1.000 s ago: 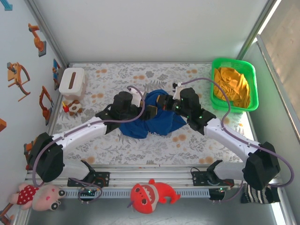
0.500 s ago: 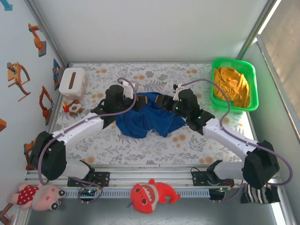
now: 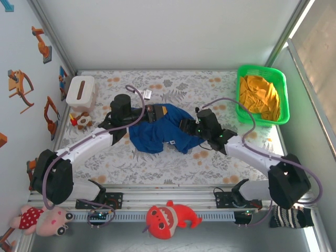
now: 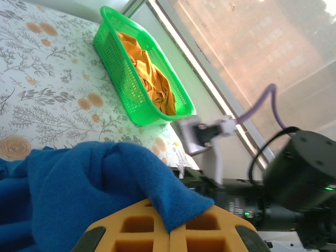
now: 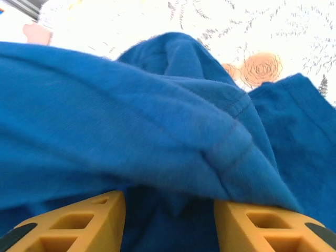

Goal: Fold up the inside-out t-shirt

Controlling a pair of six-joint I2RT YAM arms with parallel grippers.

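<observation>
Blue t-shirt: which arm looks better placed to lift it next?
Probably left: the left gripper is shut on a fold of the t-shirt, while the right gripper stands open, cloth loose between its fingers.

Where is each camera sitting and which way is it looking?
Top camera: above and behind the arms, looking down at the table, left arm, right arm and blue t-shirt.
Left wrist camera: on the left arm, facing across to the green basket and window; left gripper shut on the t-shirt.
Right wrist camera: low over the t-shirt, facing along it; right gripper open.
Shared: top and left wrist views both show basket and t-shirt.
</observation>
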